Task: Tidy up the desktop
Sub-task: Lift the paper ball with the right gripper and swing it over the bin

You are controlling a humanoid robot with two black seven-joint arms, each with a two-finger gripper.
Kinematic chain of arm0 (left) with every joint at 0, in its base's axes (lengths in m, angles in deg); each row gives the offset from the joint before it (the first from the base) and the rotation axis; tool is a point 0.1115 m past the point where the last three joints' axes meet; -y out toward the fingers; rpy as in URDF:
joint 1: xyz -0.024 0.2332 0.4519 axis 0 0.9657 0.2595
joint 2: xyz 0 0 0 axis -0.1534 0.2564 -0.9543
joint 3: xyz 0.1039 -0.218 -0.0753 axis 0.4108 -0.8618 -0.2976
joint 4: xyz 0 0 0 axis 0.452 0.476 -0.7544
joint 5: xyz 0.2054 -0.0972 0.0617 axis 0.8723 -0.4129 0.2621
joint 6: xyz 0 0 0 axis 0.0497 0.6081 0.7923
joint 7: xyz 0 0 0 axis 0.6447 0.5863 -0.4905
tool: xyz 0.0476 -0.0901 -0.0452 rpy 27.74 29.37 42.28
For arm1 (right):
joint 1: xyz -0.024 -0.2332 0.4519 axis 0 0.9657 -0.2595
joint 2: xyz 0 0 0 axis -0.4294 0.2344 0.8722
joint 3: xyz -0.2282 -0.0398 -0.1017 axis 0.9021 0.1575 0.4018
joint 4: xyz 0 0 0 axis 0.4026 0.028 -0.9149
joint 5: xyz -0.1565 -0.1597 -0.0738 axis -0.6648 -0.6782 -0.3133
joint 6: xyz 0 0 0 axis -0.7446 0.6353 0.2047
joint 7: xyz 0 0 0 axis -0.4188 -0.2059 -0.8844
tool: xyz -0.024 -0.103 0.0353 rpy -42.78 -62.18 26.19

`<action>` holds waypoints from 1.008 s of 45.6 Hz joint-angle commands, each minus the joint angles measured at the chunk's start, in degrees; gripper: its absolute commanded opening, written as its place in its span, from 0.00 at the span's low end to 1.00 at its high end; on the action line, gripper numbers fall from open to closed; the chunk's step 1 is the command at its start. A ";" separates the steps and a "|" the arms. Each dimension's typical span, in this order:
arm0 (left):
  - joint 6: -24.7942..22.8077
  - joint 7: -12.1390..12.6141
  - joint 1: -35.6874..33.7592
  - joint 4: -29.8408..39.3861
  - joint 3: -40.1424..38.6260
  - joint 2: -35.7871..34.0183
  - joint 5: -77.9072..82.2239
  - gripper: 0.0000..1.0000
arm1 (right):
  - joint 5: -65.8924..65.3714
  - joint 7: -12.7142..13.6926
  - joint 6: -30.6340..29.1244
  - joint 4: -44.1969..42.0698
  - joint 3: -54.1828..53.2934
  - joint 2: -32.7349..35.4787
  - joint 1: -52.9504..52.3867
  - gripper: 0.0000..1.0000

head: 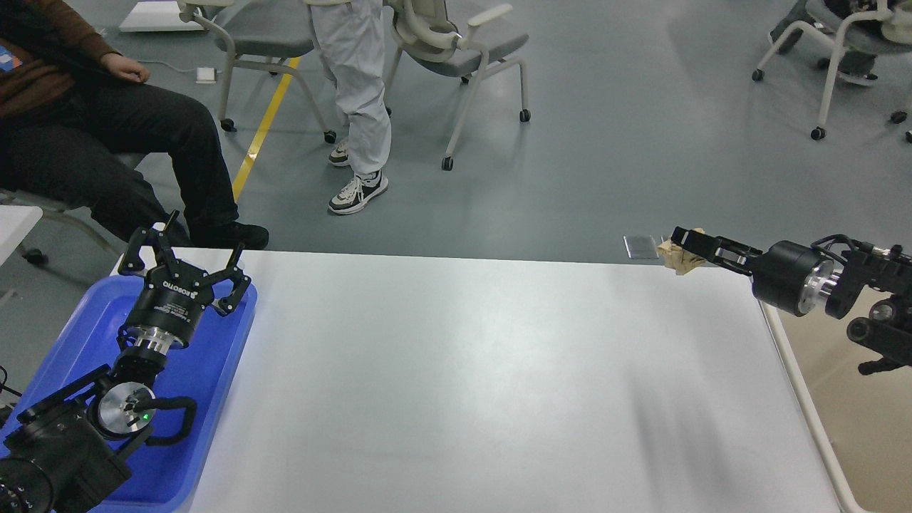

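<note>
White desk (pixel 463 385) with rounded corners, spanning most of the near field; its surface is bare between the two arms. At the left edge a blue tray (pixel 214 399) lies on the desk, partly overhanging the near left side. The left gripper (pixel 182 260) is poised over the far end of the blue tray, its jaws spread wide apart and holding nothing. At the far right corner of the desk the right gripper (pixel 685 246) reaches in from the right, its jaws clenched on a crumpled tan scrap (pixel 677 258) that looks like paper or wrapping; whether the scrap touches the desk cannot be told. Just left of the scrap, past the far edge of the desk, a small flat grey square (pixel 640 246) is visible; whether it lies on the floor cannot be told. To the right of the desk a beige rimmed bin (pixel 848 420) adjoins the desk edge, under the right arm. Beyond the desk: grey floor with a yellow line (pixel 265 128), a seated person (pixel 107 135) at far left, a standing person (pixel 356 92) in light trousers, and several wheeled chairs (pixel 463 57).
</note>
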 commanded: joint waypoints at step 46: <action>0.00 0.00 -0.01 -0.01 0.00 0.00 0.00 0.98 | 43.70 8.70 -3.76 -35.71 0.44 3.74 10.38 0.00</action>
